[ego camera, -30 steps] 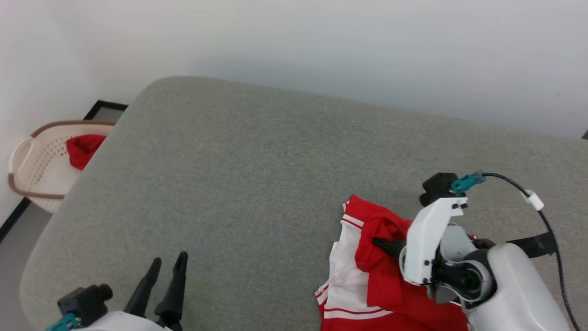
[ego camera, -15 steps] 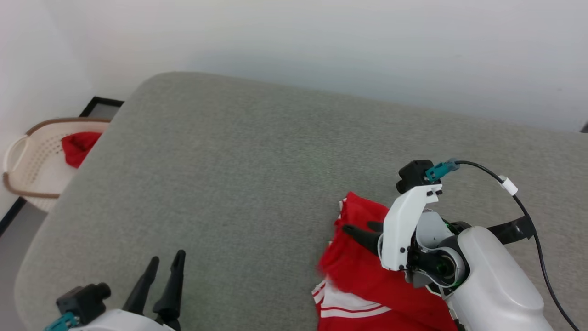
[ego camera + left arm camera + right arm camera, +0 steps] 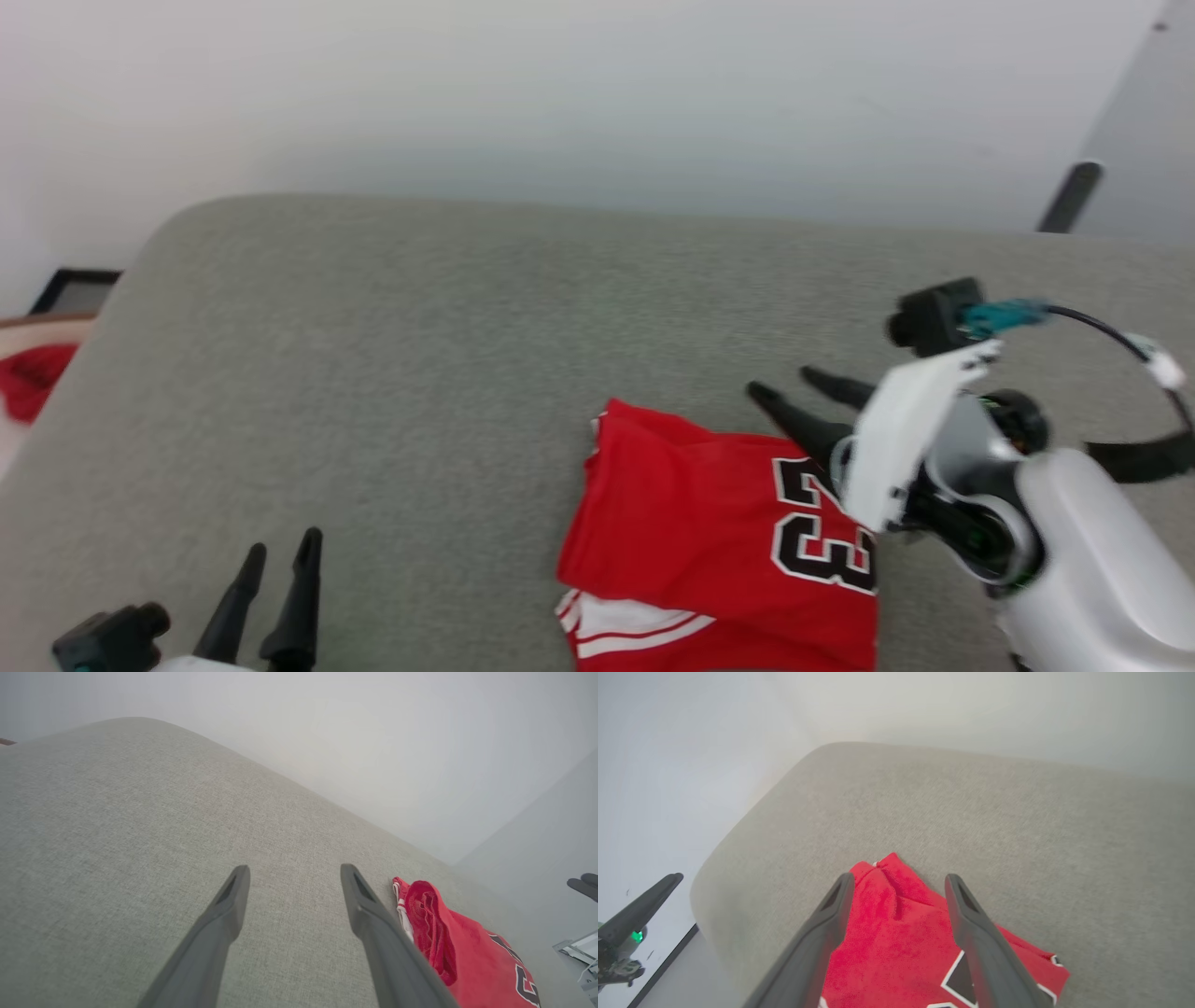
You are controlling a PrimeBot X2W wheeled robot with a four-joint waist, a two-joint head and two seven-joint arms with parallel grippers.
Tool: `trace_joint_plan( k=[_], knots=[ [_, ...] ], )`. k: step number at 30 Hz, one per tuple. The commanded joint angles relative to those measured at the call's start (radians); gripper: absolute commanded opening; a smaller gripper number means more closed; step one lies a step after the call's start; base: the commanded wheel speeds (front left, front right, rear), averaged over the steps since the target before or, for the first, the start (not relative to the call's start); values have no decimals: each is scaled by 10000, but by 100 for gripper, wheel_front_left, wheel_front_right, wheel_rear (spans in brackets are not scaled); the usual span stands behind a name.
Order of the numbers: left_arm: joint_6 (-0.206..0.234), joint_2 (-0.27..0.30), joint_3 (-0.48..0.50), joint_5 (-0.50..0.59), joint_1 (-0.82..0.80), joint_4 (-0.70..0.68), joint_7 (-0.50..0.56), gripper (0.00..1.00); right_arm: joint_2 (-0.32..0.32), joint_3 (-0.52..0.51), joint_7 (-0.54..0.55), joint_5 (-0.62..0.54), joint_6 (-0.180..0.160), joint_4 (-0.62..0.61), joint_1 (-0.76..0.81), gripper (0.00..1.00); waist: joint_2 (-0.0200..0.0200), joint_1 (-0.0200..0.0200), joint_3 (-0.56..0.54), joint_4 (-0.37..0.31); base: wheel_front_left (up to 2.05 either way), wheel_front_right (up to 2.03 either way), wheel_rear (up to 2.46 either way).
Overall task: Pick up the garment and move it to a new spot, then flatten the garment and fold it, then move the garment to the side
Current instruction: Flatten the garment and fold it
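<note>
The right gripper [image 3: 780, 380] stands wide and empty at right of centre, its fingertips over the upper right edge of the garment [image 3: 700, 523] — a red folded bundle at lower centre on the grey cushion [image 3: 373, 373]. The left gripper [image 3: 285, 543], lower left, is spread too. At the far left edge is a basket [image 3: 42, 321] rim — red cloth [image 3: 33, 387] inside.

This looks like a room in a home: a broad upholstered surface in grey woven fabric [image 3: 392, 373] fills the middle of the head view, a plain white wall [image 3: 560, 93] runs across the top, and at the far left a laundry basket's rim [image 3: 42, 321] edges a red cloth [image 3: 33, 392].
</note>
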Motion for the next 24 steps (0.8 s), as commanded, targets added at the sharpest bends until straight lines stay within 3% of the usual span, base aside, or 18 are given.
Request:
trace_joint_plan(
  k=[1,8,16,24],
  knots=[
    [54,52,53,94,122,-56,-46,100,-159,62,-198,24,-4,-179,191,100,0,0,-129,-613,0,0,0],
    [221,198,342,182,533,-350,-79,100,-1380,-144,-2081,-53,-4,-1105,1135,100,0,0,-260,-1437,0,0,0],
    [266,313,716,514,810,-620,-141,100,-2037,-486,-4089,-242,-4,-1301,2199,100,0,0,-313,-2026,0,0,0],
    [356,199,1471,1267,1002,-783,-162,100,-2608,-745,-5747,-691,-4,-1205,3176,100,0,0,-507,-2146,0,0,0]
  ],
)
